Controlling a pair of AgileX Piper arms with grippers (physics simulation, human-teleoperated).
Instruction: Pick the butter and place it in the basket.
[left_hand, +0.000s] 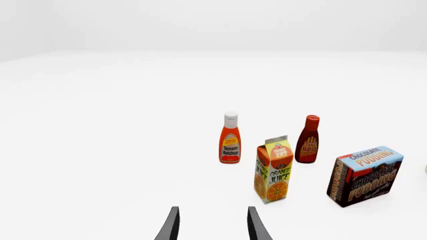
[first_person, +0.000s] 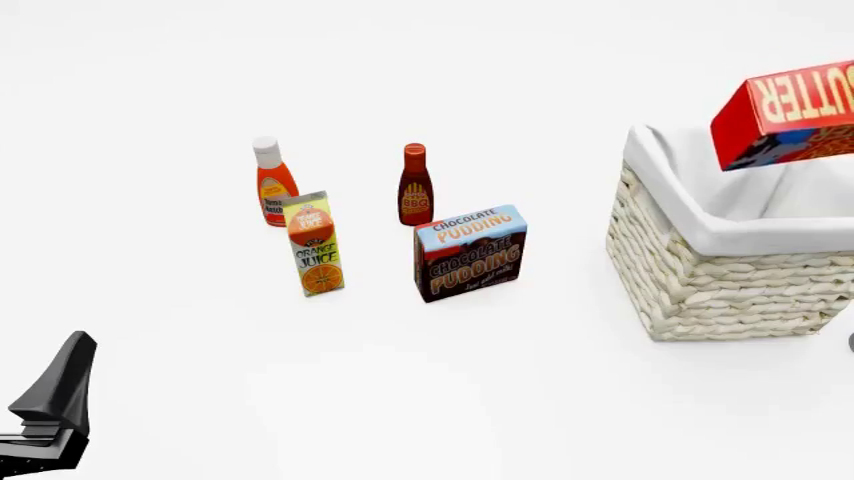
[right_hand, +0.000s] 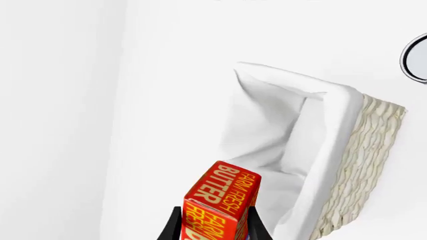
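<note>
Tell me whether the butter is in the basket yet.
Not yet. The butter is held in the right gripper, in the air above the basket, whose lined interior shows nothing in it.

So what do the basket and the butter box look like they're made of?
The basket looks like cream woven wicker, judging by its braided strands, with a matte white cloth lining folded over its rim. The butter looks like printed cardboard: flat faces, sharp edges, though it is only a render.
</note>
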